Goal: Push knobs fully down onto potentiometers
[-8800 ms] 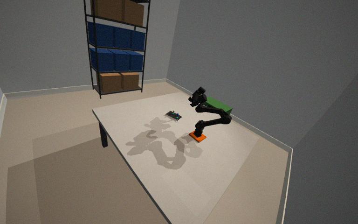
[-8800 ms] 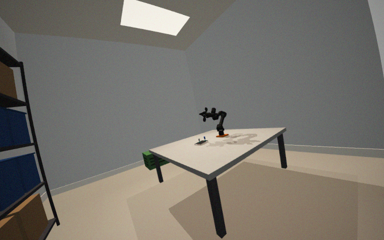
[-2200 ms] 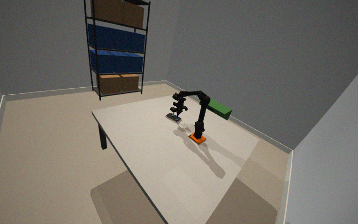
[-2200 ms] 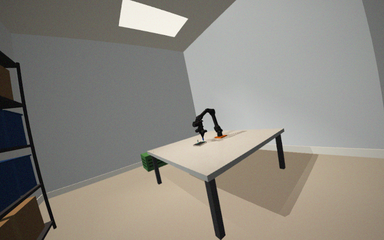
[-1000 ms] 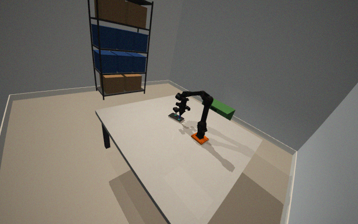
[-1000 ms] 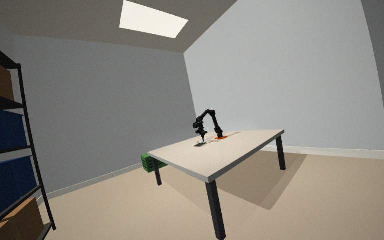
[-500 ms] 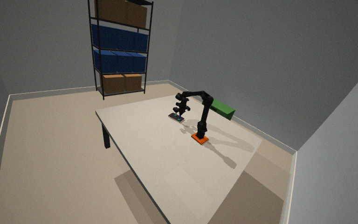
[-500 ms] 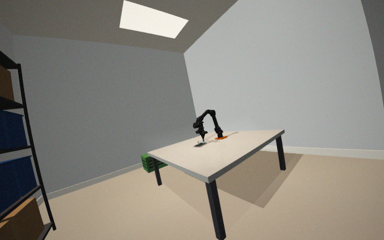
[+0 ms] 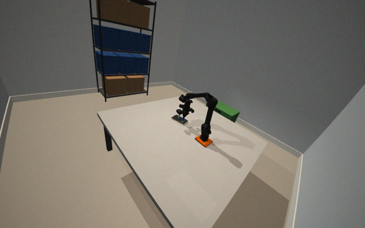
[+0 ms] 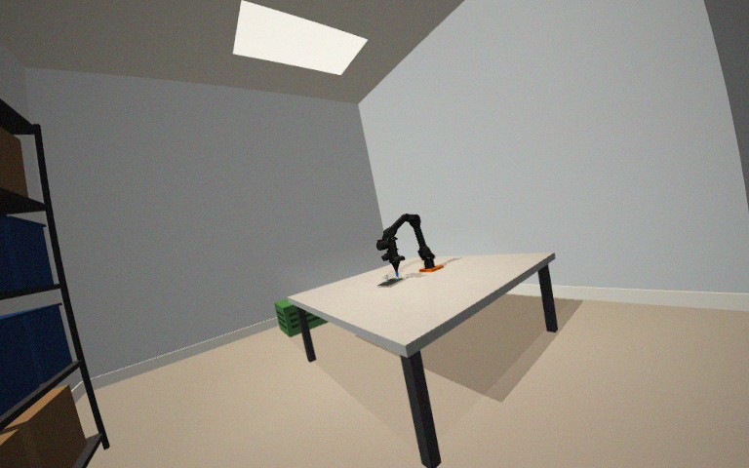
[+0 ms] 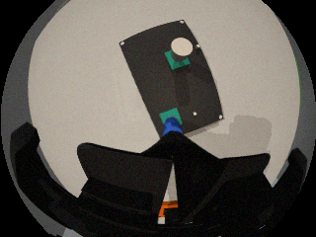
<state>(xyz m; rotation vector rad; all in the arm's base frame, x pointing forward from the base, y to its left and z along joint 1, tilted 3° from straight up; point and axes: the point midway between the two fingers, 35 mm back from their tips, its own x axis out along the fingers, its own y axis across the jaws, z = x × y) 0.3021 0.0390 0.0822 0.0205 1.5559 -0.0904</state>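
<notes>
The dark circuit board (image 9: 175,118) (image 10: 388,283) (image 11: 148,74) stands on the table with two teal potentiometers. A blue knob (image 9: 183,119) (image 10: 396,274) (image 11: 172,125) is on the potentiometer (image 11: 169,115) nearer the arm's base. A white knob (image 9: 179,115) (image 11: 182,46) stands above the other potentiometer (image 11: 177,61), raised on its shaft. My gripper (image 9: 184,116) (image 10: 396,268) (image 11: 173,135) is shut and points down, its closed tips right at the top of the blue knob and hiding part of it. Whether they touch it, and how far down the blue knob sits, I cannot tell.
The arm's orange base plate (image 9: 203,140) (image 10: 431,268) is on the table (image 9: 150,139) (image 10: 430,297), to one side of the board. A green box (image 9: 225,110) (image 10: 289,320) and a shelf rack (image 9: 102,80) with boxes stand beyond the table.
</notes>
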